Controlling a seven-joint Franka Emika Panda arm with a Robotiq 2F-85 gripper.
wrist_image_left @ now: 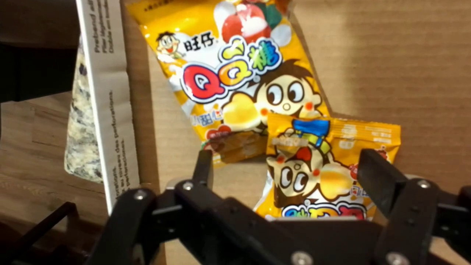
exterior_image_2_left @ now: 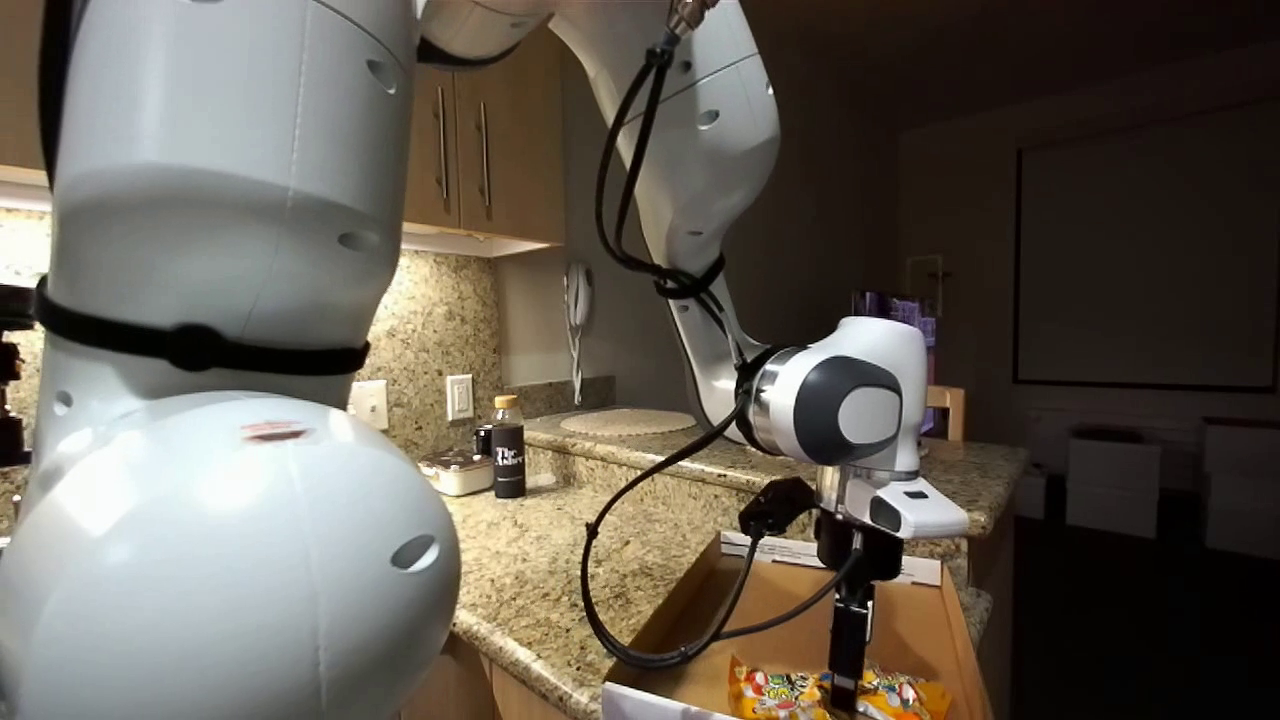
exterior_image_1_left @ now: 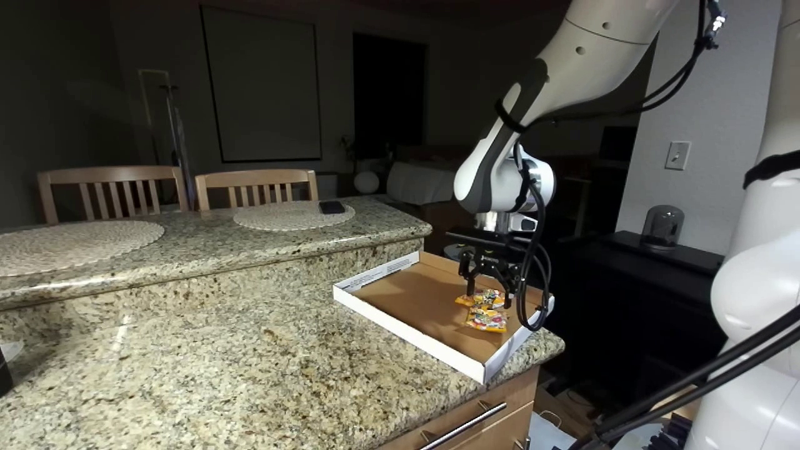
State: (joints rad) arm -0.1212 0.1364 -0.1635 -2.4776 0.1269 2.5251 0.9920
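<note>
Gripper spread wide, empty, by lower pkt, print upside-down, long axis approx. vert. in wrist view

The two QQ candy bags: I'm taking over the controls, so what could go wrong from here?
One QQ candy bag overlaps the other bag, so closing the open gripper might drag both. The looping cable dips low near the wall of the cardboard tray and could snag on it. The tray also sits close to the edge of the granite counter, so a knock might push it over.
</note>
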